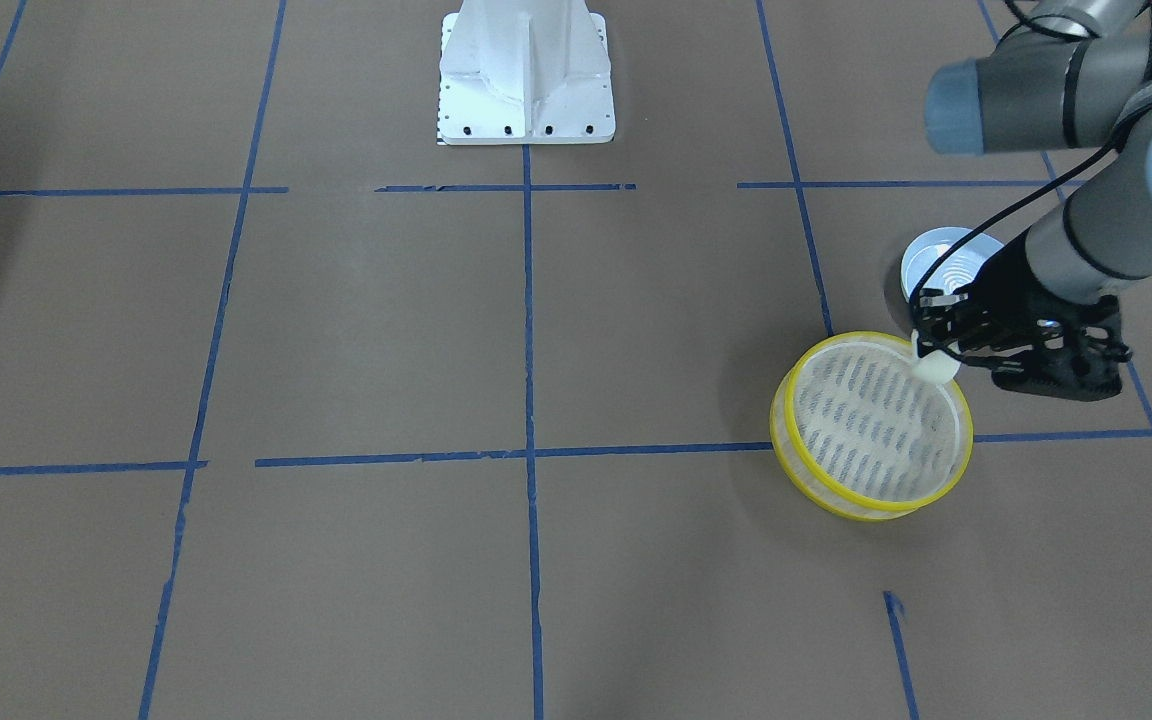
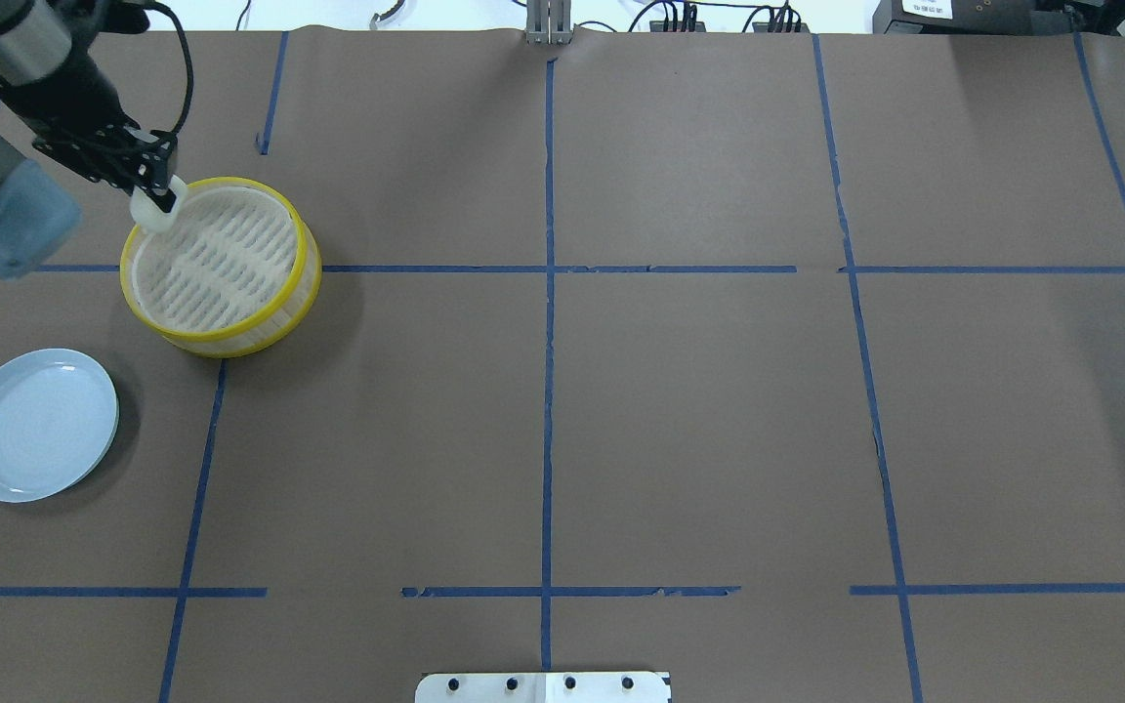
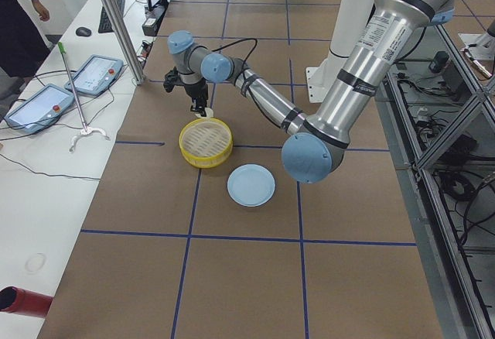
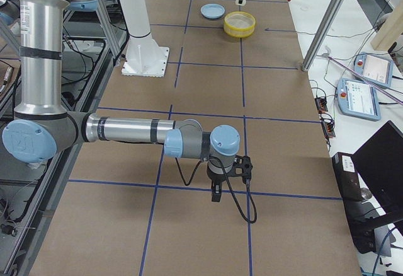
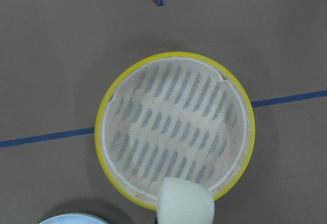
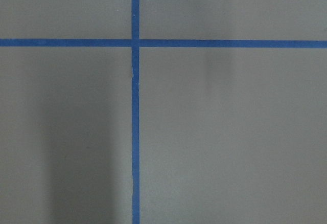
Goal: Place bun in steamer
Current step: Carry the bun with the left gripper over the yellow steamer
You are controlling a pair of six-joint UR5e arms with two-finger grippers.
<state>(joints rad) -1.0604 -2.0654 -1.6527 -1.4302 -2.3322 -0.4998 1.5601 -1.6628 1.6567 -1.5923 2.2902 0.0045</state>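
My left gripper (image 1: 932, 350) (image 2: 158, 189) is shut on the bun (image 1: 937, 369) (image 2: 153, 211), a small cream-white lump. It holds the bun high above the edge of the steamer (image 1: 782, 425) (image 2: 305, 266), a round basket with yellow rims. The steamer holds nothing. In the left wrist view the bun (image 5: 185, 204) hangs over the steamer's near rim (image 5: 100, 132). My right gripper (image 4: 216, 195) shows only in the exterior right view, high over the table far from the steamer; it is open.
A pale blue plate (image 2: 35, 425) (image 1: 936, 262) lies on the table beside the steamer, on the robot's side, with nothing on it. The robot's white base (image 1: 526, 80) stands at the table's middle. Blue tape lines cross the brown table.
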